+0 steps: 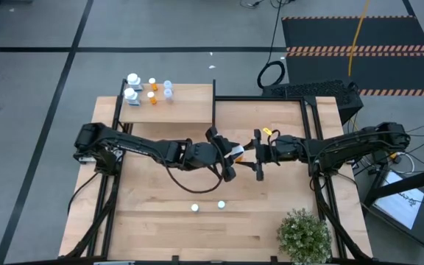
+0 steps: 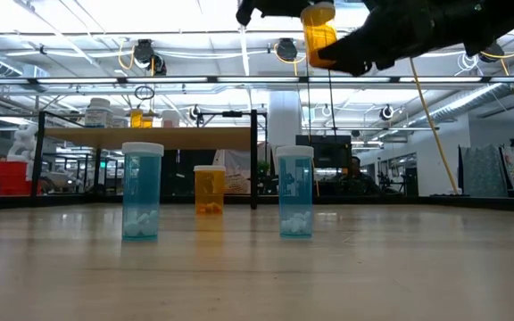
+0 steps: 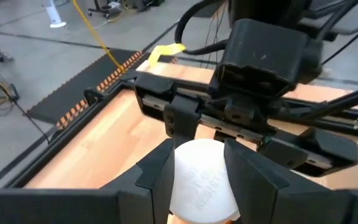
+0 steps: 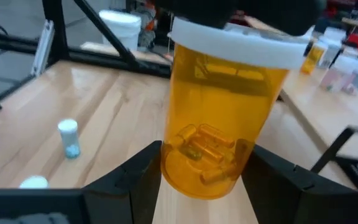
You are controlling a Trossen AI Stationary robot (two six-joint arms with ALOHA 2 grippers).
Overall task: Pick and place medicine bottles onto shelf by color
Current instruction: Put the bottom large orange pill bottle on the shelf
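On the shelf (image 1: 190,112), far end from me: 6 bottles already parked in pairs, 2 white (image 1: 131,87), 2 orange (image 1: 152,90), 2 clear (image 1: 168,90). They're grouped by colour, so the orange pair is where my load belongs.

Right of the shelf and nearer the table's middle, my left gripper (image 3: 199,155) hangs above the table. Its fingers are pinched on the white cap of the orange bottle (image 4: 219,124), with the grip high so the body stays free.

Just right of that, my right gripper (image 4: 201,168) faces the left one head-on. Its fingers are closed against the lower body of the same bottle, pills visible inside. 2 grips on 1 bottle, cap and body: looks like a handover. I'd guess toward the right arm, though the left one sits nearer the shelf. I can't tell which hand carries the weight.

Toward the front edge, well clear of the shelf, 2 blue bottles (image 1: 195,208) (image 1: 221,205) stand upright, not yet sorted. The low view also shows 1 more orange bottle (image 2: 209,189) standing behind them.

Farthest from the shelf, at the front right corner: potted plant (image 1: 304,234), not part of the job.
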